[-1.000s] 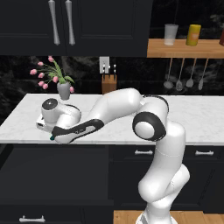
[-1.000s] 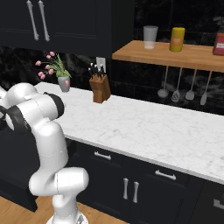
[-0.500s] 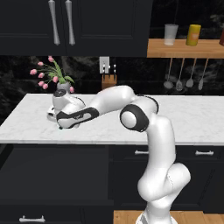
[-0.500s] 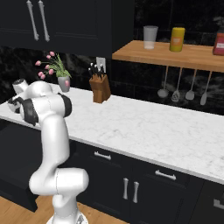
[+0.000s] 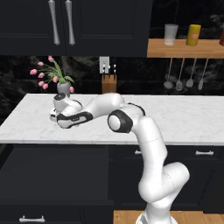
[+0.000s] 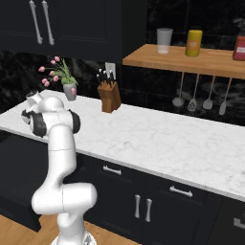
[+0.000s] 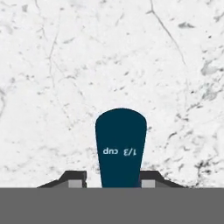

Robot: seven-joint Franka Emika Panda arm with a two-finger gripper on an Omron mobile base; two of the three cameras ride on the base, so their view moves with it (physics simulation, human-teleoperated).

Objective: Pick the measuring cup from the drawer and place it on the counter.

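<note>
Gripper (image 7: 112, 181) is seen over the veined white marble counter (image 7: 52, 65); the measuring cup's (image 7: 120, 148) flat, round-ended dark teal handle lies between the fingertips, grip or release cannot be told.

measuring cup (image 7: 120, 148): teal handle, "1/3 cup" | over white marble counter (image 7: 65, 65)
</note>
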